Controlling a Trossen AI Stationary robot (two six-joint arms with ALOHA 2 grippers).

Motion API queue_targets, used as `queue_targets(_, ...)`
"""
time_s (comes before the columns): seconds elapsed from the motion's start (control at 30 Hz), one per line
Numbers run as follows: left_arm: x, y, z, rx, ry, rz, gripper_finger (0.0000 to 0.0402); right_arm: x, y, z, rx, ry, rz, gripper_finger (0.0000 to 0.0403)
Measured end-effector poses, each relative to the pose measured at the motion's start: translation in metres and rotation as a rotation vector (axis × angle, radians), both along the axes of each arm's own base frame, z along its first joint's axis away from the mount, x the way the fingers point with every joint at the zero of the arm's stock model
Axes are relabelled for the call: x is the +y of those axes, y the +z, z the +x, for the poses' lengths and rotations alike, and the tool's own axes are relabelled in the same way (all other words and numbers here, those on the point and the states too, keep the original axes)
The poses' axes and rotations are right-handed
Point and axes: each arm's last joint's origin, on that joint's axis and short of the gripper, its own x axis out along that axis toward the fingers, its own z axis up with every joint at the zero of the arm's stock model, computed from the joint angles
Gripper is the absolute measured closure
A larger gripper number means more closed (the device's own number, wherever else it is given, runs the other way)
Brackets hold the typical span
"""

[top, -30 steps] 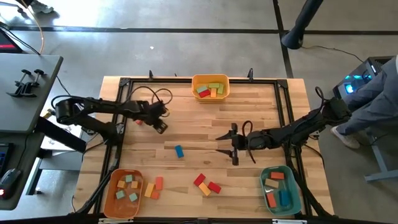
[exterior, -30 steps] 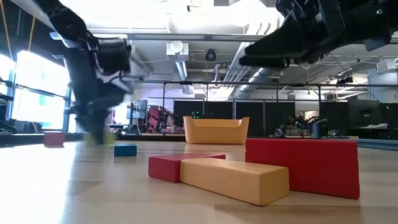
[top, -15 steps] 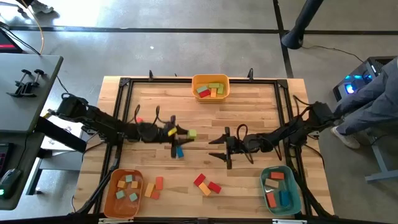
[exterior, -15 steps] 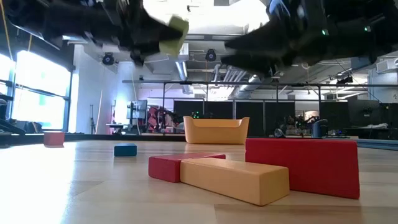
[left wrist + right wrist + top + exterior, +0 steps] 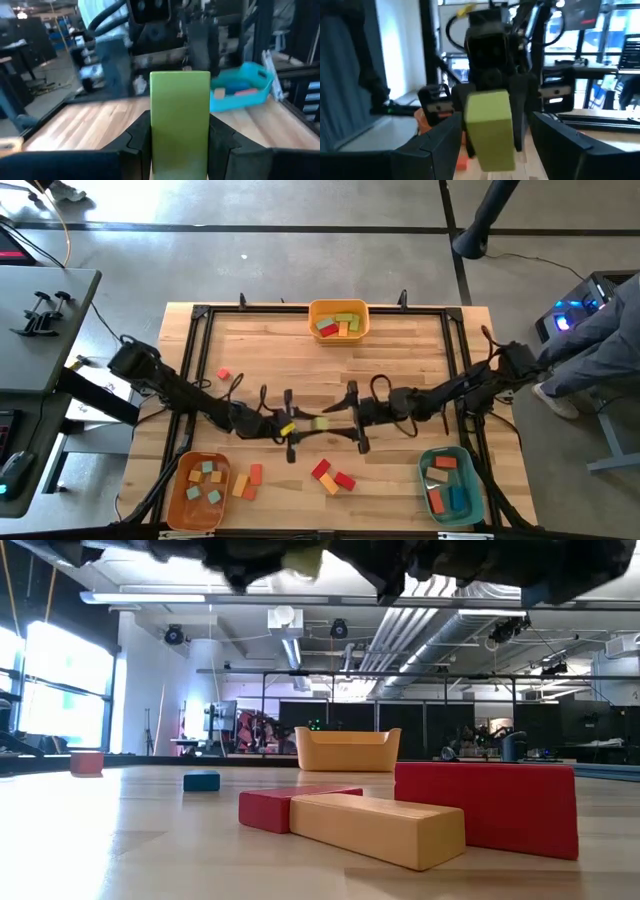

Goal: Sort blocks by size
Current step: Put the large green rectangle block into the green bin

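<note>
My left gripper [image 5: 303, 425] is over the middle of the table, shut on a light green block [image 5: 320, 423], which also shows in the left wrist view [image 5: 180, 120]. My right gripper [image 5: 347, 420] faces it from the table's right, open. In the right wrist view its two fingers [image 5: 432, 145] stand on either side of the green block [image 5: 489, 127] with gaps between. Both grippers are high in the low view, the green block [image 5: 305, 560] between them. Loose blocks lie on the table: a red cube [image 5: 222, 374], a blue block [image 5: 201, 781], and red and yellow bars [image 5: 330, 477]. My left gripper pinches the green block between its two fingers [image 5: 137, 142], one on each of two opposite sides [image 5: 156, 137]. The fingers come level from the table's left. The block sticks out past the fingertips toward my right gripper and is lifted clear of the table.
A yellow bin [image 5: 338, 320] with blocks stands at the far edge, an orange bin [image 5: 198, 492] at the near left, a teal bin [image 5: 450, 485] at the near right. One orange and two red blocks [image 5: 246, 480] lie beside the orange bin. A person [image 5: 600, 340] stands at the right.
My left gripper has gone from the far left, near the red cube, up and toward the table's middle and near edge, carrying the green block clear of the table. My right gripper has gone toward the table's left and now faces the block, still open.
</note>
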Motion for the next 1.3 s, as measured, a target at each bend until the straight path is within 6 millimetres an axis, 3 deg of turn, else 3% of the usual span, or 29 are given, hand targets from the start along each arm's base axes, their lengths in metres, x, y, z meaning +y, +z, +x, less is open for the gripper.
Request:
queue_targets(0.23, -0.009, -0.003, 0.016, 0.013, 0.004, 0.035, 0.0301, 0.010, 0.013, 0.012, 0.072, 0.014, -0.093, 0.0179)
queue_targets(0.4, -0.013, 0.001, 0.020, -0.004, 0.008, 0.013, 0.0300, 0.018, 0.017, 0.009, 0.093, 0.026, -0.140, 0.0227)
queue_targets(0.5, -0.013, 0.001, 0.019, 0.001, 0.024, 0.018, 0.0273, 0.019, 0.016, 0.008, 0.114, 0.008, -0.153, 0.0273)
queue_targets(0.63, -0.012, -0.001, 0.019, 0.016, 0.036, 0.031, 0.0229, 0.024, 0.018, 0.000, 0.172, -0.055, -0.208, 0.0273)
queue_targets(0.83, -0.009, -0.006, 0.020, 0.053, 0.081, 0.002, 0.0204, 0.036, 0.047, -0.045, 0.294, -0.126, -0.230, 0.0273)
queue_targets(0.97, -0.008, -0.007, 0.021, 0.057, 0.092, 0.000, 0.0202, 0.044, 0.054, -0.082, 0.453, -0.117, -0.150, 0.0273)
queue_targets(1.13, -0.008, -0.007, 0.020, 0.060, 0.092, -0.001, 0.0201, 0.053, 0.030, -0.126, 0.887, -0.108, 0.083, 0.0273)
queue_targets(1.3, -0.008, -0.007, 0.020, 0.062, 0.092, 0.000, 0.0200, 0.076, 0.009, -0.167, 1.346, -0.084, 0.314, 0.0273)
